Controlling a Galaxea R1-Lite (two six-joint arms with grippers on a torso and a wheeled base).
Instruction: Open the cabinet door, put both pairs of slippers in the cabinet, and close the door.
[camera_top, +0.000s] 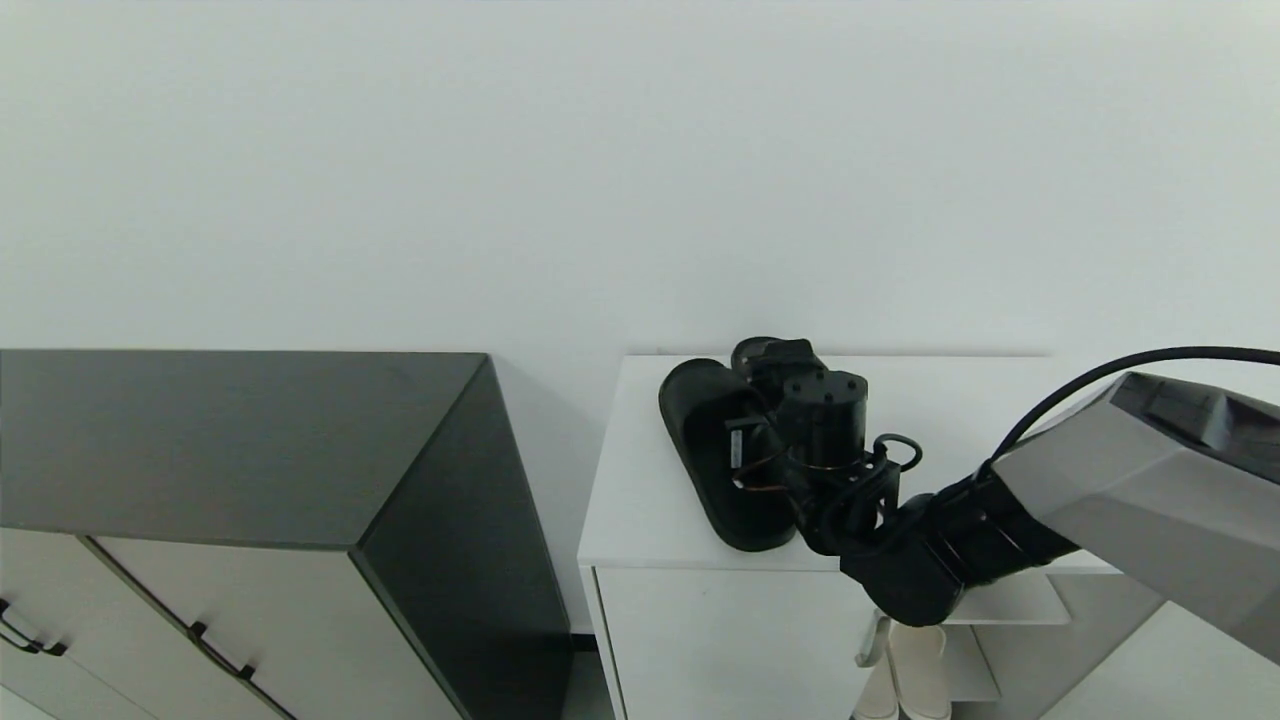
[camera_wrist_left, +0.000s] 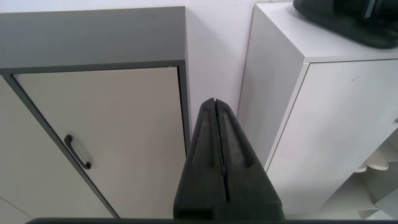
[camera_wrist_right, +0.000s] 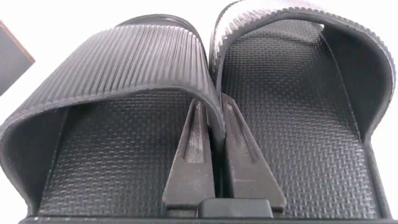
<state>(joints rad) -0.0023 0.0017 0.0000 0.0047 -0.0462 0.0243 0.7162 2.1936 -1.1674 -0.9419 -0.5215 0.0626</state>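
- Black slippers (camera_top: 715, 450) side by side on top of white cabinet (camera_top: 630, 500), at 5 o'clock in head view.
- Right gripper (camera_wrist_right: 212, 124) narrow, one finger inside each slipper, pinching the touching inner strap walls together; likely to lift both as one.
- White slippers (camera_top: 905, 675) on lower shelf, 5 o'clock of black pair; seemingly stowed already.
- Left gripper (camera_wrist_left: 216, 106) pressed together, empty, low before dark cabinet (camera_wrist_left: 93, 37) at 9 o'clock of white one; apparently parked clear.

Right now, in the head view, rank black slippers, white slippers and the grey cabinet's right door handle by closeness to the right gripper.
1. Black slippers: in the right gripper, atop the white cabinet.
2. White slippers: shelf below.
3. Right door handle: far left.
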